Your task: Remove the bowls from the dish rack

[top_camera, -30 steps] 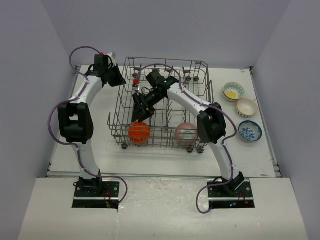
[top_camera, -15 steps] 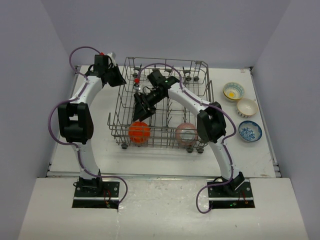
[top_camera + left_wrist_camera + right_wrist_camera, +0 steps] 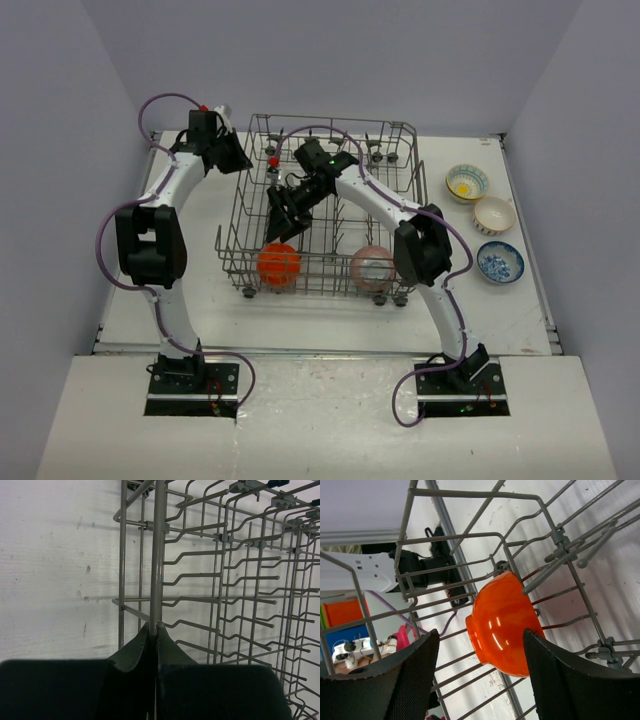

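Note:
The grey wire dish rack (image 3: 400, 127) stands mid-table. An orange bowl (image 3: 279, 265) and a pink bowl (image 3: 373, 267) sit at its near side. My right gripper (image 3: 284, 222) reaches down inside the rack just above the orange bowl. In the right wrist view the gripper (image 3: 480, 635) is open, with its fingers either side of the orange bowl (image 3: 502, 622), which leans on the rack wires (image 3: 470, 494). My left gripper (image 3: 240, 163) is at the rack's far left corner. It (image 3: 154, 627) is shut on a level top rim wire (image 3: 159, 555).
Three bowls stand on the table right of the rack: a whitish one with a yellow mark (image 3: 467, 183), a cream one (image 3: 494, 214) and a blue-and-white patterned one (image 3: 499, 262). Upright tines fill the rack. Grey walls enclose the table.
The right gripper has shifted only slightly inside the rack, above the orange bowl. The left gripper keeps its hold on the rack wire.

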